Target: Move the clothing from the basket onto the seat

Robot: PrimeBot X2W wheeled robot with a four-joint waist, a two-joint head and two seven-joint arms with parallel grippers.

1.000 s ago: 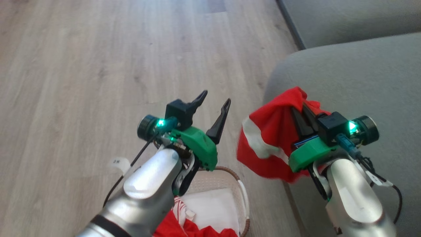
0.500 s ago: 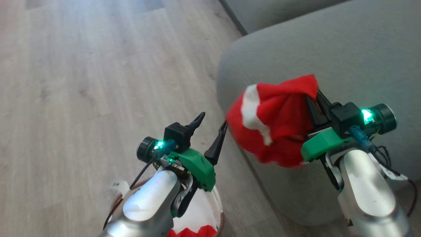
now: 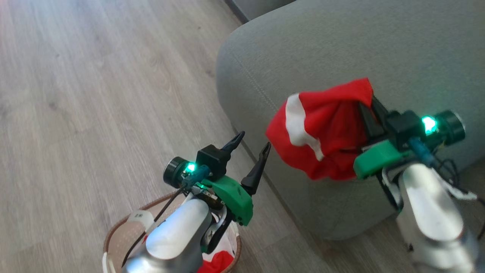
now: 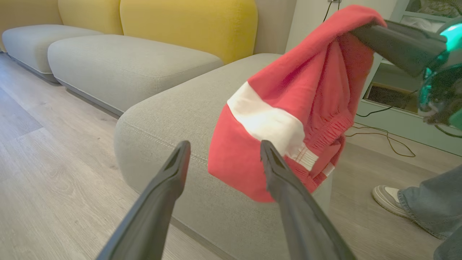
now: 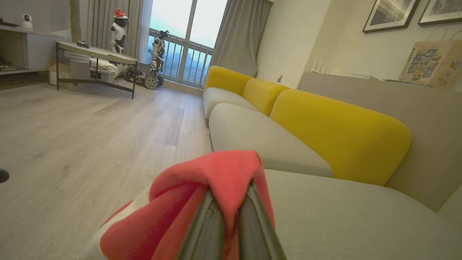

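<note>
My right gripper (image 3: pixel 366 110) is shut on a bunched fold of the red clothing (image 3: pixel 322 132) with its broad white band. The clothing hangs in the air over the rounded corner of the grey-green seat (image 3: pixel 322 49). In the right wrist view the red fabric (image 5: pixel 216 173) drapes over my shut gripper (image 5: pixel 229 186), with the seat (image 5: pixel 343 216) beyond it. My left gripper (image 3: pixel 254 141) stands open and empty above the basket (image 3: pixel 113 231), left of the clothing. More red fabric (image 3: pixel 216 261) lies in the basket. In the left wrist view the clothing (image 4: pixel 288 108) hangs just past my open left gripper (image 4: pixel 223 146).
Pale wood floor (image 3: pixel 94 94) spreads to the left of the seat. A person's shoe (image 4: pixel 388 195) and trouser leg stand past the seat's corner. Yellow back cushions (image 5: pixel 335 133) line the sofa. A low table (image 5: pixel 94 54) stands far across the room.
The head camera has swung, so the whole picture shifted. The right gripper has carried the clothing from beside the seat's edge to over its corner. The left gripper stays open above the basket.
</note>
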